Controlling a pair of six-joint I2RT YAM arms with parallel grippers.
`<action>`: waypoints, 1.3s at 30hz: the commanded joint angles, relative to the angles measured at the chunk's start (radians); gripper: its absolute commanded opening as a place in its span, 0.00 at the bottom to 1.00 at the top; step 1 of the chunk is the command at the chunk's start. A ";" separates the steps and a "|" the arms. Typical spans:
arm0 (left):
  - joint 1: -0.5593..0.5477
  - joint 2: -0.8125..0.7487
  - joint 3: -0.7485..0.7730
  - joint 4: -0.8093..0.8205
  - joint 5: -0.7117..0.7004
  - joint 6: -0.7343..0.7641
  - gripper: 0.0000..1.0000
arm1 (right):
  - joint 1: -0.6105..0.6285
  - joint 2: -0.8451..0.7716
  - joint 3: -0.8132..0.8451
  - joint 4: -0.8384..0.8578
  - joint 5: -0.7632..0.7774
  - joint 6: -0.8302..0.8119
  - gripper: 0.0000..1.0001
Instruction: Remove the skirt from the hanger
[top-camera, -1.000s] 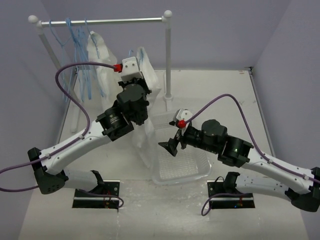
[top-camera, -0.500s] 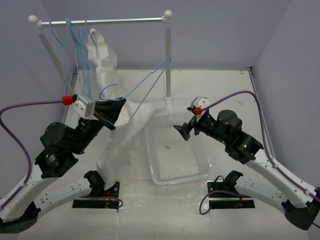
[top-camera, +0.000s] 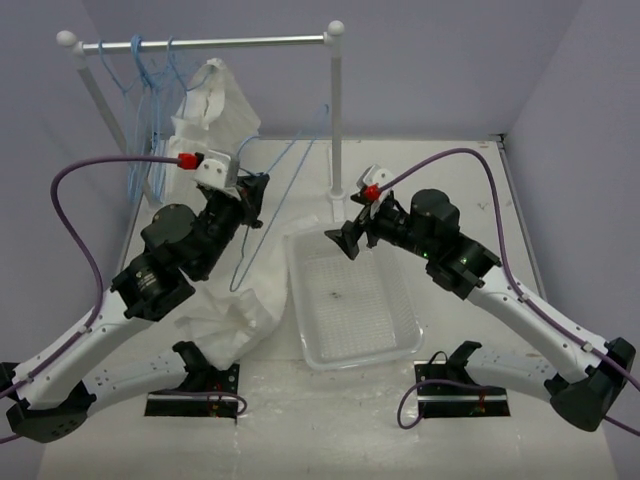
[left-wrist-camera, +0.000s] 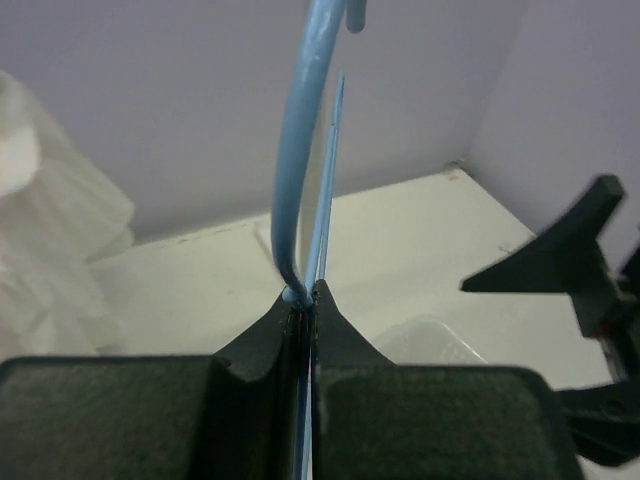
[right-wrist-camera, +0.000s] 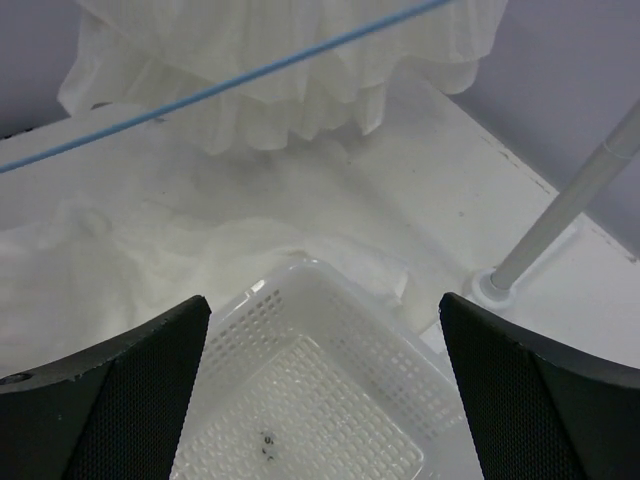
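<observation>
The table (top-camera: 480, 190) was seen with a rack (top-camera: 337, 100) stood just behind the basket (top-camera: 365, 315). The skirt (top-camera: 225, 315) was laid crumpled on the table just left of the basket, off the hanger (left-wrist-camera: 297, 150). A ruffled garment (top-camera: 215, 100) was hung on the rack, behind and left of the basket. The left gripper (left-wrist-camera: 305, 295) was shut tight on the blue hanger wire, left of the basket. The right gripper (right-wrist-camera: 322, 300) was held wide open above the basket's far edge, and nothing was gripped by it.
</observation>
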 joint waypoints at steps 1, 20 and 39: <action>0.001 0.032 0.069 0.115 -0.369 0.020 0.00 | -0.008 -0.024 -0.041 0.077 0.175 0.094 0.99; 0.194 0.468 0.454 0.143 -0.386 0.081 0.00 | -0.054 -0.150 -0.181 0.075 0.312 0.254 0.99; 0.259 0.147 0.485 -0.252 -0.228 0.178 0.00 | -0.055 -0.168 -0.184 0.049 0.348 0.220 0.99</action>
